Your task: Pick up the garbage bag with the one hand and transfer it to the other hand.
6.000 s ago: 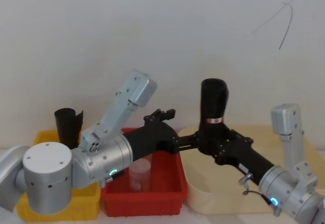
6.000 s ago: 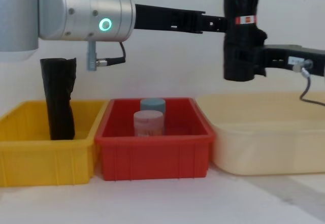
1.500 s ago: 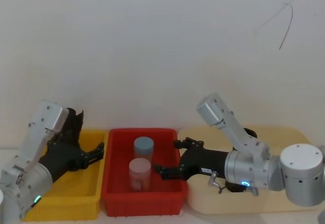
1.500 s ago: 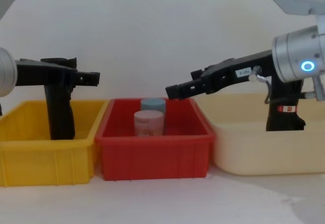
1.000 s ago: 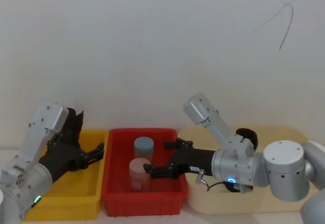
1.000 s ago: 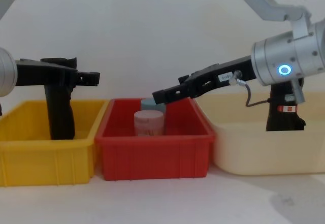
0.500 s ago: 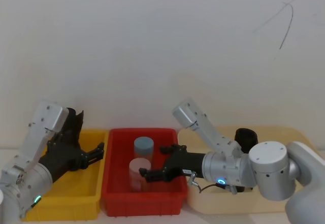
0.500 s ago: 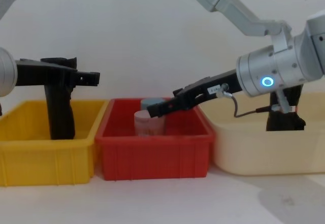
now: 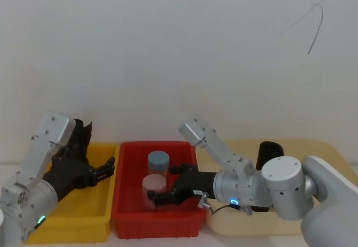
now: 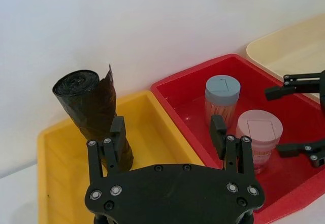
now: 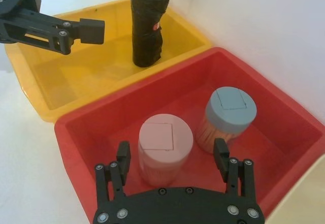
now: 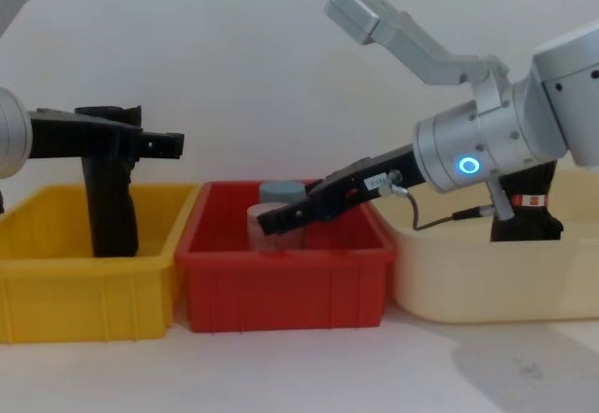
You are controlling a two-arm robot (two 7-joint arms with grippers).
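- The cream tub [image 12: 468, 282] sits on my right; the garbage bag [image 12: 526, 209] stands upright inside it, behind my right arm, with its red-and-white band showing. Neither of my grippers touches it.
- The yellow bin [image 12: 84, 305] is on my left and holds a plain black roll [image 12: 110, 209], standing at the bin's back.
- The red bin [image 12: 281, 291] lies between the other two, with two jars in it.
- My right gripper [image 12: 267, 218], the one with the white sticker, reaches low into the red bin. Its fingers are spread and hold nothing; in the right wrist view the pink jar [image 11: 165, 138] sits between the tips.
- My left gripper [image 12: 173, 141] hangs above the yellow bin, just beside the roll's top, fingers apart and empty.
- The blue jar [image 11: 231, 107] stands just behind the pink one, nearer the wall.
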